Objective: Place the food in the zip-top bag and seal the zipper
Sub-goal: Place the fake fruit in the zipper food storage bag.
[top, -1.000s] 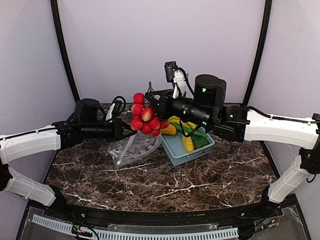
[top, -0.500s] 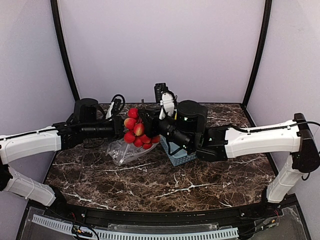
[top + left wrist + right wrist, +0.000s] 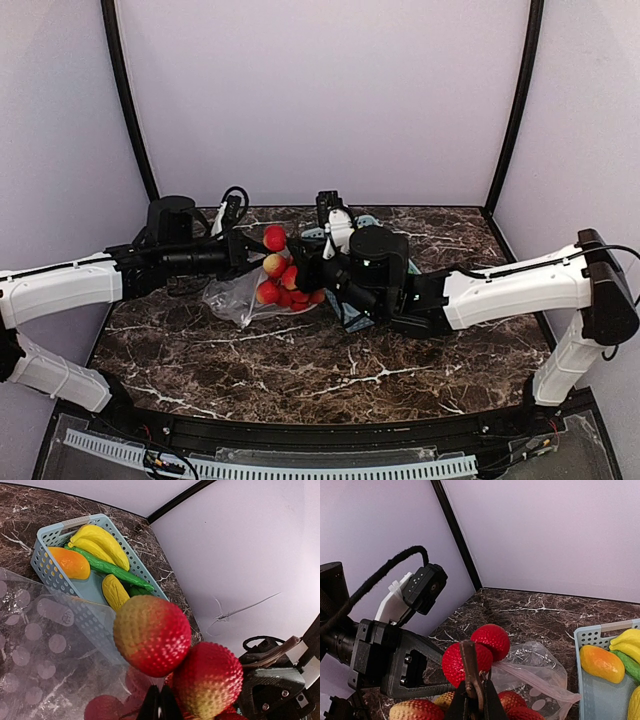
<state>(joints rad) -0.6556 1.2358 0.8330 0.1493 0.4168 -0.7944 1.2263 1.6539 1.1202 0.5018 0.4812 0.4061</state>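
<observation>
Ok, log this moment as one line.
left gripper: shut on zip-top bag edge | right gripper: shut on red fruit cluster stem, at bag mouth | basket: bananas, orange piece, green vegetable inside

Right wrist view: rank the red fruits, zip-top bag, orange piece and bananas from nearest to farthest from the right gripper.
1. red fruits, directly above the right gripper, held by the stem.
2. zip-top bag, just to the right.
3. orange piece, farther right.
4. bananas, at the far right edge.
</observation>
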